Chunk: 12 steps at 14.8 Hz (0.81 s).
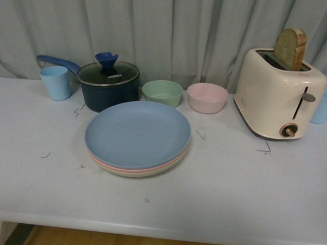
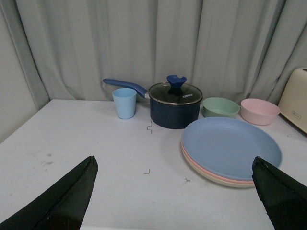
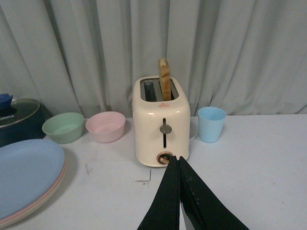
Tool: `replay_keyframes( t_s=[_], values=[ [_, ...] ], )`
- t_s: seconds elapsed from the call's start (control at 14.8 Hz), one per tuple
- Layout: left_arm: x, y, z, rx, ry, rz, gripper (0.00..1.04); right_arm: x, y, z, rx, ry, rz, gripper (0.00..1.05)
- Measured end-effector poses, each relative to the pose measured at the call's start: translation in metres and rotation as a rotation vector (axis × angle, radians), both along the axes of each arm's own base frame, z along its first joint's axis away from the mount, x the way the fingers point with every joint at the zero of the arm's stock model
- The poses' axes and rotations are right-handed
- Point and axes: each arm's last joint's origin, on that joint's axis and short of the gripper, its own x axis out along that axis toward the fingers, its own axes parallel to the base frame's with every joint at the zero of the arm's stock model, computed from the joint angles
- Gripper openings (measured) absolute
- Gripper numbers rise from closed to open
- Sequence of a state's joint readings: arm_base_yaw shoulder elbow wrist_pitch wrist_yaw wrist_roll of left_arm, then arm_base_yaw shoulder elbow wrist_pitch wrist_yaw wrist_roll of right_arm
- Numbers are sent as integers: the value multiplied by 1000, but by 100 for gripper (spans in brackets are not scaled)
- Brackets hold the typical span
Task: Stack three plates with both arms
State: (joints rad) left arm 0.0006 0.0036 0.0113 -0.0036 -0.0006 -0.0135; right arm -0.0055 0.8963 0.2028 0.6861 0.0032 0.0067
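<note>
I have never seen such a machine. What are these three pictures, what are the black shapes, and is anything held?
A two-armed robot films one table from three cameras: one on its body, one on each wrist. The black shapes are its tools: the left end effector is open, the right end effector is shut, and both hold nothing. On the table, the blue plate tops the pink plate and cream plate. Behind stand a pot, two bowls, a toaster with bread, and cups.

3 stacked plates before pot and 2 bowls, toaster to their right.
</note>
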Motion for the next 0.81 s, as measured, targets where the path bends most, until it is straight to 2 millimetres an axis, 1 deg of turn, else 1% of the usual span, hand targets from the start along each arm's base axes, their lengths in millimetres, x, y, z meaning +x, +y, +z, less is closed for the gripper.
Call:
replay_keyframes(
  t_s=[0.34,0.61,0.68,0.75,0.81],
  values=[
    [0,0,0,0,0,0,98,-28,0,-16,0,-1,0,2],
    [0,0,0,0,0,0,98,-43,0,-23,0,-2,0,2],
    [0,0,0,0,0,0,98,-46,0,-25,0,-34,0,2],
    [0,0,0,0,0,0,98,-50,0,-31,0,-5,0,2],
    [0,0,0,0,0,0,98,-52,0,-29,0,-13,0,2]
  ],
)
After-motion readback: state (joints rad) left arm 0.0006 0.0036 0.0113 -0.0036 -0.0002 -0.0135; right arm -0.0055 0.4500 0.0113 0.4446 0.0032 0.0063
